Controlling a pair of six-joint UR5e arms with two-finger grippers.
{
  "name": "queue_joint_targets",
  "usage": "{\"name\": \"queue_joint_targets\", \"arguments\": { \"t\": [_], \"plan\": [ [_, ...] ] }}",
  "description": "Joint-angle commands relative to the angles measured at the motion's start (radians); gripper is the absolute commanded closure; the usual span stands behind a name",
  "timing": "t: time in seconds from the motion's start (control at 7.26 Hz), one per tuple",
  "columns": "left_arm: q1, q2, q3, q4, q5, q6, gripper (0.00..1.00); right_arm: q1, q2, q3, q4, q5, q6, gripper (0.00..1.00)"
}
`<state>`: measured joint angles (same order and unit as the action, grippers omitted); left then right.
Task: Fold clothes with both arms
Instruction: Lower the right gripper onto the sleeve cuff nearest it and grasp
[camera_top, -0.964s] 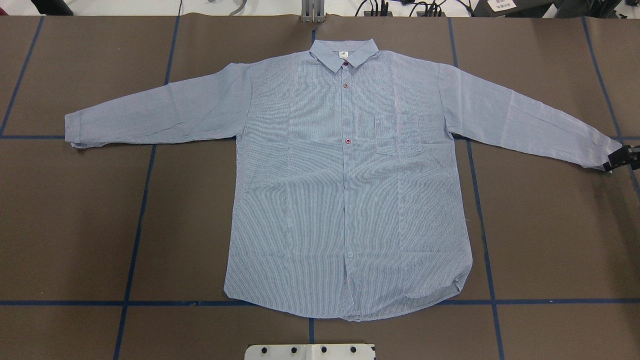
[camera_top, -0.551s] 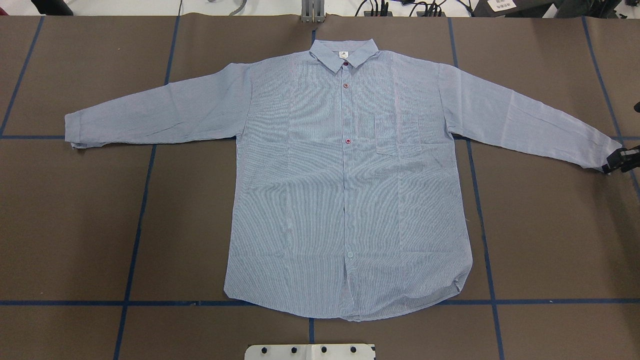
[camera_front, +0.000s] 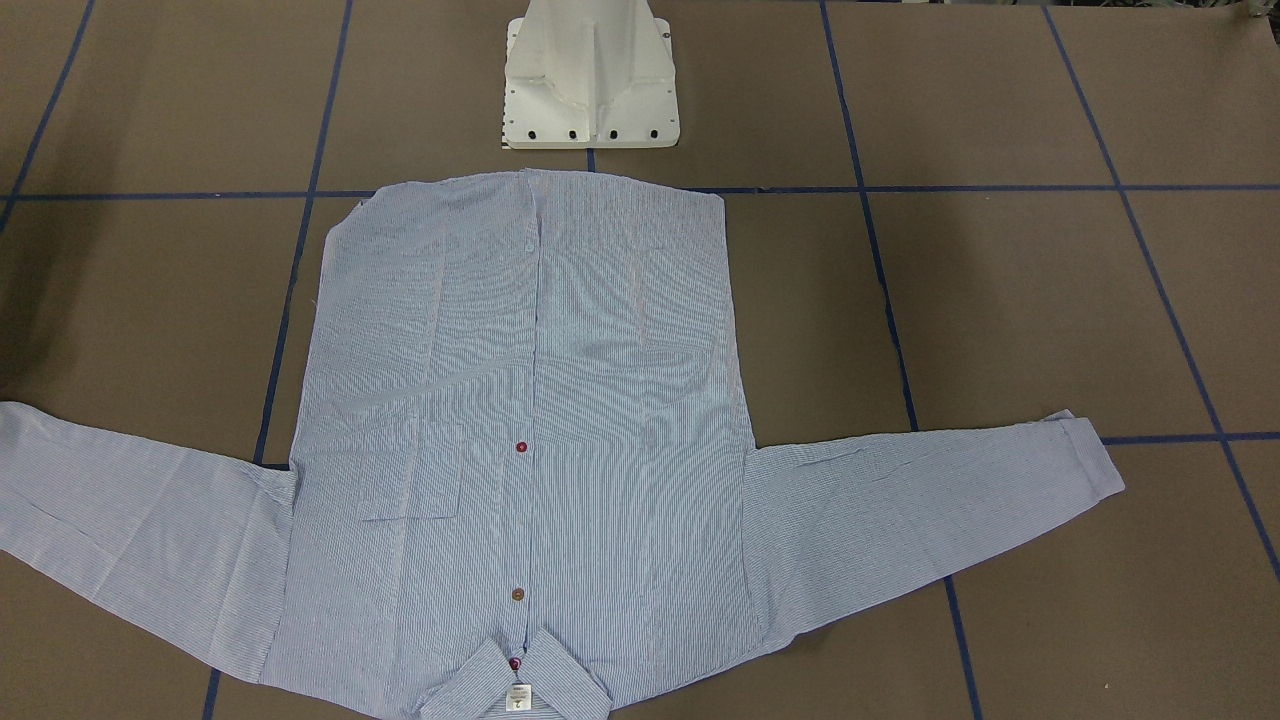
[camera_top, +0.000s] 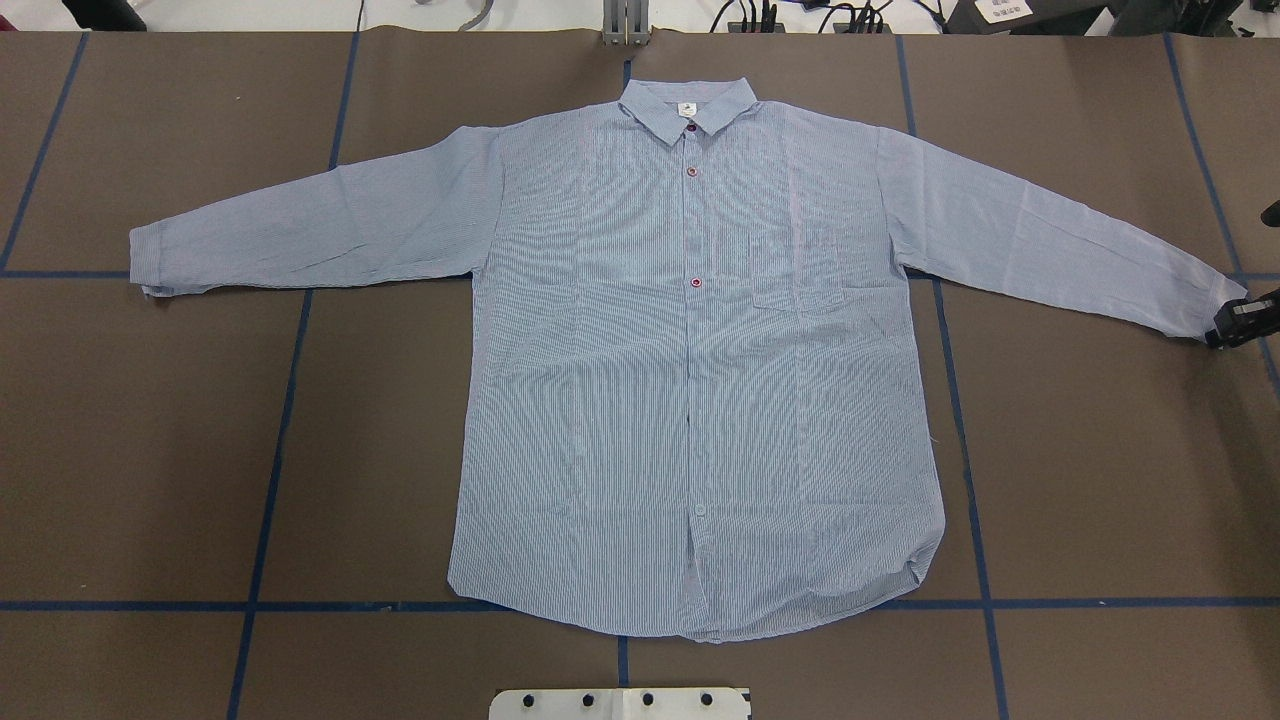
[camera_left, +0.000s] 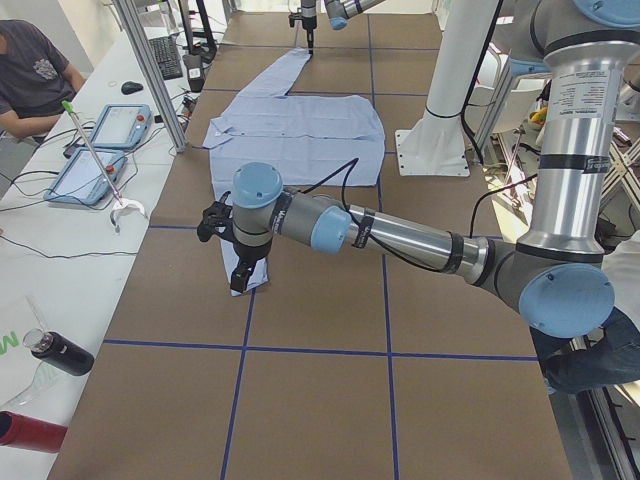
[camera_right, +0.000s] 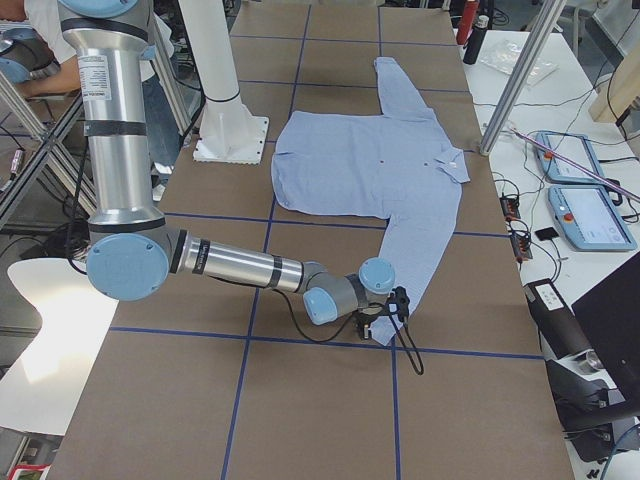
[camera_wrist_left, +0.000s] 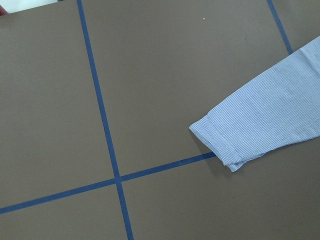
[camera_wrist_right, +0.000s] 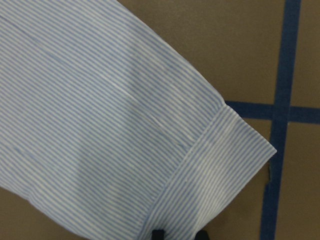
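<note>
Light blue shirt (camera_top: 690, 400), finely white-striped, on a brown table (camera_top: 150, 450).
Dark red buttons (camera_top: 697, 283), one brown button (camera_front: 517, 594), white neck label (camera_top: 687, 109). Blue tape lines (camera_top: 270, 480) grid the table. White pedestal base (camera_front: 590, 90). Silver-grey left arm (camera_left: 400, 235) and right arm (camera_right: 240, 265), light blue joint caps (camera_left: 257, 185).

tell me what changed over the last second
The right gripper closed partway at the shirt's cuff on the robot's right. A dark bit of its arm now shows at the overhead view's edge. The shirt stayed flat and spread; nothing visibly grasped.
</note>
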<state>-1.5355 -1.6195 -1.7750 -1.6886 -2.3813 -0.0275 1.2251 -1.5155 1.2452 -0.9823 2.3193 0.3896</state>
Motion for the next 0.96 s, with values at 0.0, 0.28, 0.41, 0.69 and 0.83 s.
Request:
{"name": "queue_joint_targets", "arguments": {
  "t": [0.0, 0.28, 0.41, 0.69, 0.83],
  "plan": [
    [0.0, -0.002, 0.0, 0.001, 0.001, 0.0, 0.0, -0.004, 0.006, 0.0, -0.001, 0.0, 0.0, 0.97],
    [0.0, -0.01, 0.0, 0.001, 0.001, 0.0, 0.0, 0.004, 0.014, 0.019, 0.004, 0.015, 0.003, 1.0],
    [0.0, -0.01, 0.0, 0.003, 0.001, 0.0, 0.0, 0.026, 0.014, 0.039, 0.01, 0.046, 0.003, 1.0],
    [0.0, -0.014, 0.0, 0.004, 0.004, 0.0, 0.01, 0.115, 0.009, 0.17, 0.004, 0.131, 0.0, 1.0],
    [0.0, -0.016, 0.0, 0.004, 0.004, 0.0, 0.01, 0.143, 0.014, 0.242, 0.004, 0.167, 0.0, 1.0]
  ]
}}
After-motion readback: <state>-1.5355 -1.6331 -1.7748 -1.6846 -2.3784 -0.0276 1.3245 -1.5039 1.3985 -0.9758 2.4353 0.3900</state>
